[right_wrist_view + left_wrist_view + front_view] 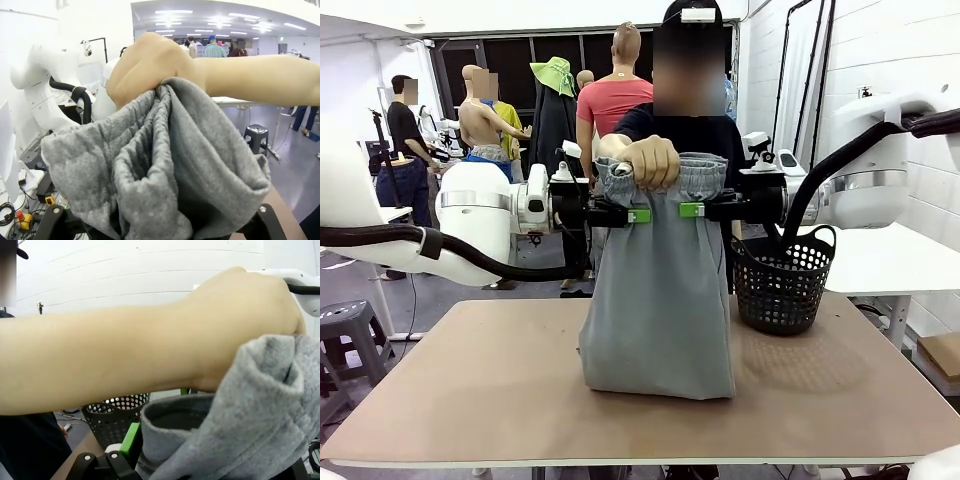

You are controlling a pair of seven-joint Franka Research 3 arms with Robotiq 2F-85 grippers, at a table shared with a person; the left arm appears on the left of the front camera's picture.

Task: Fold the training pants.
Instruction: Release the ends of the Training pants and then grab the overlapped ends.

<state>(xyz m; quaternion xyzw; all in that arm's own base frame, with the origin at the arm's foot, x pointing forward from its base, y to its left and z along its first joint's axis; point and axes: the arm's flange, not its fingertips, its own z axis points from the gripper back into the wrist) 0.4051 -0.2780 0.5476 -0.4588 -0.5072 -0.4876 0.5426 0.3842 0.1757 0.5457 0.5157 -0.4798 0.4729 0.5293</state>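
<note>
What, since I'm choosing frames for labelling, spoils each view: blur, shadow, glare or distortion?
Front view: sharp and evenly lit; the basket throws a dotted shadow on the table. Left wrist view: the person's arm is so near that it looks soft, and the lines of the wall bow. Right wrist view: the pants show crisp knit; the ceiling lights glare.

No writing, label, brand name, number or sign is legible in any of the three views.
</note>
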